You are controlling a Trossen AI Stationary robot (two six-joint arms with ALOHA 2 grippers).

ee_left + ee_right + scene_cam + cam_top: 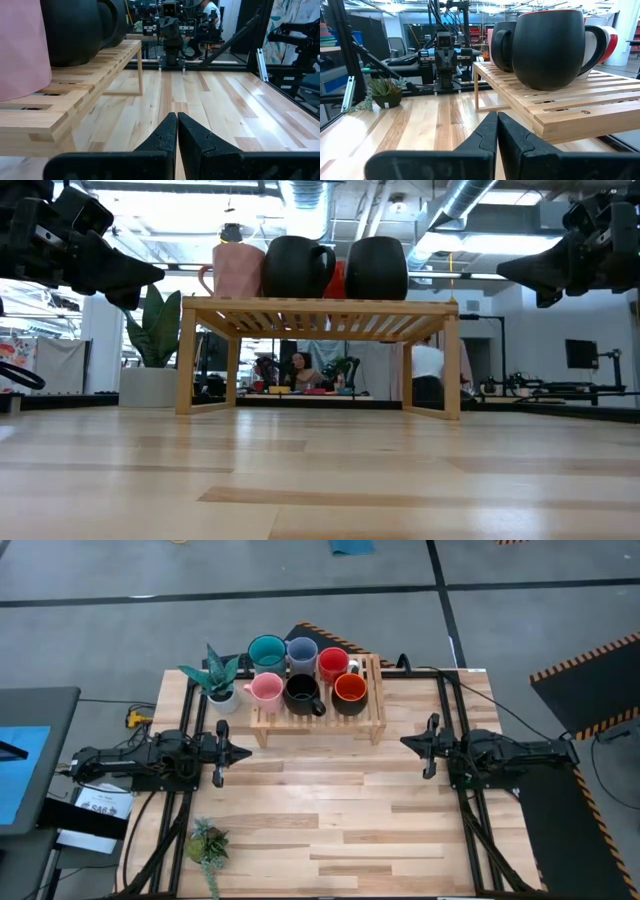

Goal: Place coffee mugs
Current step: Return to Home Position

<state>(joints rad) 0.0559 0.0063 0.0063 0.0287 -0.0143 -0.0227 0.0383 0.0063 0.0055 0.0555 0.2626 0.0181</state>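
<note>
Six mugs stand on their bases on a low wooden slatted rack at the table's far middle: teal, grey-blue and red in the far row, pink, black and orange in the near row. My left gripper is shut, level above the table, left of and nearer than the rack. My right gripper is shut, to the rack's right and nearer. In the low view the pink mug and black mug show on the rack.
A white pot with a green plant stands beside the rack's left end. A small plant sits near the table's near left corner. Bare wood lies between the two grippers and toward the near edge. Black frame rails run along both sides.
</note>
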